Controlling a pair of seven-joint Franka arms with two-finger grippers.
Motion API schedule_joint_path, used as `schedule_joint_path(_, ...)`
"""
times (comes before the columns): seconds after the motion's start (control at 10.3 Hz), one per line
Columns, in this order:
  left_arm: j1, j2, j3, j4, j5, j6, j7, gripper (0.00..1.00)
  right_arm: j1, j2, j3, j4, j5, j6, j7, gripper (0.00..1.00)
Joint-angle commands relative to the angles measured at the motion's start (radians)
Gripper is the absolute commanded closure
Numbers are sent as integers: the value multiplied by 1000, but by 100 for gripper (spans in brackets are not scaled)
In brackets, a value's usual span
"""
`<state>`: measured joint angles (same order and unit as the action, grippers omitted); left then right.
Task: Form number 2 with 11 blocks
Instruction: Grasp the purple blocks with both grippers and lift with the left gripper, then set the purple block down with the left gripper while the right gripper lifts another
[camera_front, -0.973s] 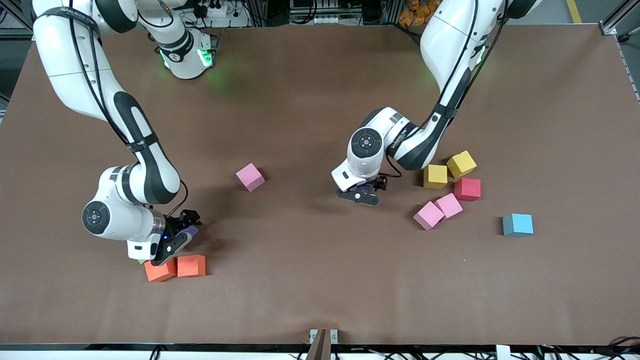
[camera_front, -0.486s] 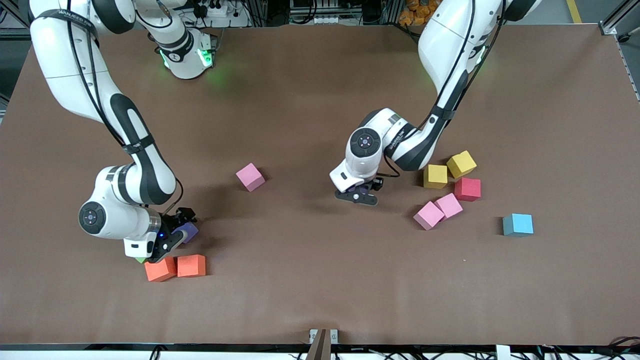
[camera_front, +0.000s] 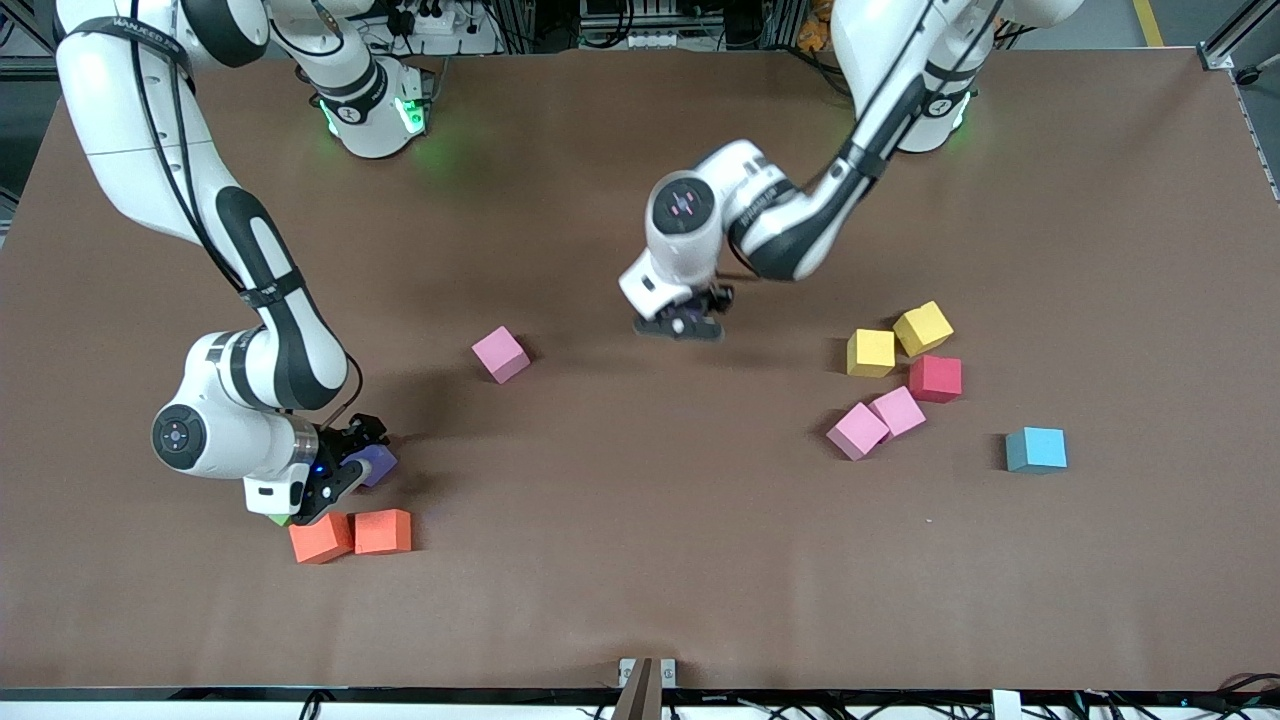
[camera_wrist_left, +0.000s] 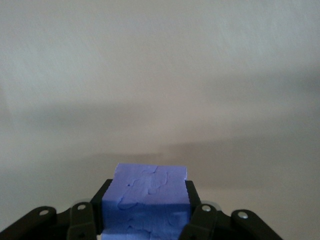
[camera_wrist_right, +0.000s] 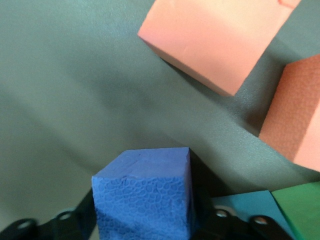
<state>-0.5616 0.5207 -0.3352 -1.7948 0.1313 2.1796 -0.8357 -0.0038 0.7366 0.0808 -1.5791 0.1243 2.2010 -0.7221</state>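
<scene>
I am gathering blocks for the number 2 — my left gripper (camera_front: 680, 325) is clamping a purple cube (camera_wrist_left: 147, 200) over bare table near the middle; my right gripper (camera_front: 345, 478) (low beside the two orange cubes (camera_front: 350, 535)) is closing on the other purple cube (camera_wrist_right: 145, 200); next I am needing a clear spot to set each down squarely.

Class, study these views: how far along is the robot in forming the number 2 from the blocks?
Done: nothing, no row of the digit is laid out yet. In hand: the left gripper holds a purple block above the table, and the right gripper is at a second purple block beside the orange blocks. Left: every block has yet to be placed.
</scene>
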Motion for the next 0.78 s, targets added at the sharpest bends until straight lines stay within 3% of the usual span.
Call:
schedule_joint_path(0.0,5,-25,-80,-64,5,8,-161,98,-12,-14,10,-9,14,-23,-22,66)
schedule_joint_path(0.1,6,-24,-125,-73,5,17,-199,98,-9,-17,10,-4,14,-26,-20,76)
schedule_joint_path(0.19,6,-24,-165,-83,5,29,-232,97,-2,-22,11,1,14,-27,-8,78)
schedule_joint_path(0.68,-78,37,-197,-97,17,97,-335,97,42,-62,17,62,15,-125,143,78)
